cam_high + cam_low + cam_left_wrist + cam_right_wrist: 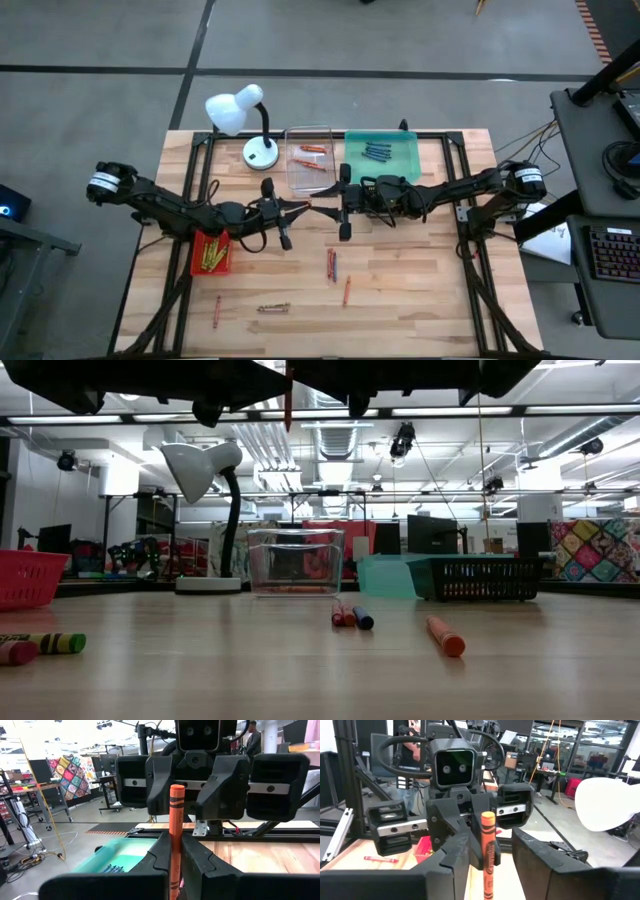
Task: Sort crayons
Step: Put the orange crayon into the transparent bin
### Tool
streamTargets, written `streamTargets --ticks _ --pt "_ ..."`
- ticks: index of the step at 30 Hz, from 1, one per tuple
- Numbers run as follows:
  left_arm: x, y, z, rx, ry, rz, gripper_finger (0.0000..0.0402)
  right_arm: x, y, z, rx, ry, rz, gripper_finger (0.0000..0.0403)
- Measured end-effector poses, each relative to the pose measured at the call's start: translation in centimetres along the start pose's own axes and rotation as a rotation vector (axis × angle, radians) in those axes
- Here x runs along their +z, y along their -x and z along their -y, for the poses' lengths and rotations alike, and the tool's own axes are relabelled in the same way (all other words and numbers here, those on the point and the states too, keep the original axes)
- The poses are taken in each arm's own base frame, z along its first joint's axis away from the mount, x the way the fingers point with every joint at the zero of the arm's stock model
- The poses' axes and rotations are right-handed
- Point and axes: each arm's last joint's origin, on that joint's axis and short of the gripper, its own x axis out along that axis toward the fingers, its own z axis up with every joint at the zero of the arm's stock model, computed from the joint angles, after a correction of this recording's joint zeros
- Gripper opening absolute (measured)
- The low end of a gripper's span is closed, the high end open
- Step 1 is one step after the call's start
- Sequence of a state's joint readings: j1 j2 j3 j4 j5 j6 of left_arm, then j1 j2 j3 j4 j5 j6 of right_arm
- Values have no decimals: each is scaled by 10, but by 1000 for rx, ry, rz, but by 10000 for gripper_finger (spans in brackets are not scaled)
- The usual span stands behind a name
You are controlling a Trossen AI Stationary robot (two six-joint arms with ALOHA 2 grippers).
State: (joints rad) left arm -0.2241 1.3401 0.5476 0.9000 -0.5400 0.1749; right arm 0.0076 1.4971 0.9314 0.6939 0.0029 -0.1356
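High over the middle of the table my two grippers face each other. My left gripper (300, 208) (175, 847) is shut on an orange crayon (175, 815) (487, 847) that stands upright. My right gripper (338, 207) (492, 847) is open, with one finger on each side of the crayon's upper part. Loose crayons lie on the wood: two red-orange ones (331, 265) (347, 290) near the middle, and others (216, 310) (273, 308) at the near left. In the low view the held crayon (287, 405) hangs far above the tabletop. My left gripper pinches the orange crayon's shaft (174, 862) between its two fingers, below the crayon's middle. The fingers reach in level from the table's left and lie across the crayon. The crayon stands upright, lifted clear of the table. My right gripper: a gap shows between the crayon and one finger (540, 855); whether the other finger (457, 855) touches it I cannot tell.
A red tray (197, 262) with yellow crayons sits under the left arm. At the far edge stand a clear tray (310, 133) with orange crayons, a teal tray (410, 165) with blue crayons, and a white desk lamp (250, 120). The low view shows a black basket (480, 577).
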Motion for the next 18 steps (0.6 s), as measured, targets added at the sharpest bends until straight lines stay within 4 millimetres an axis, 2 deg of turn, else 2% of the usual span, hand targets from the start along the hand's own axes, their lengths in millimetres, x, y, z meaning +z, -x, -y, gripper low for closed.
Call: streamTargets --ticks 8,18 --pt "4 -3 -2 11 9 16 0 -1 -2 7 -25 8 36 137" --pt "3 -3 -2 21 3 3 0 -12 -26 6 -21 69 21 106"
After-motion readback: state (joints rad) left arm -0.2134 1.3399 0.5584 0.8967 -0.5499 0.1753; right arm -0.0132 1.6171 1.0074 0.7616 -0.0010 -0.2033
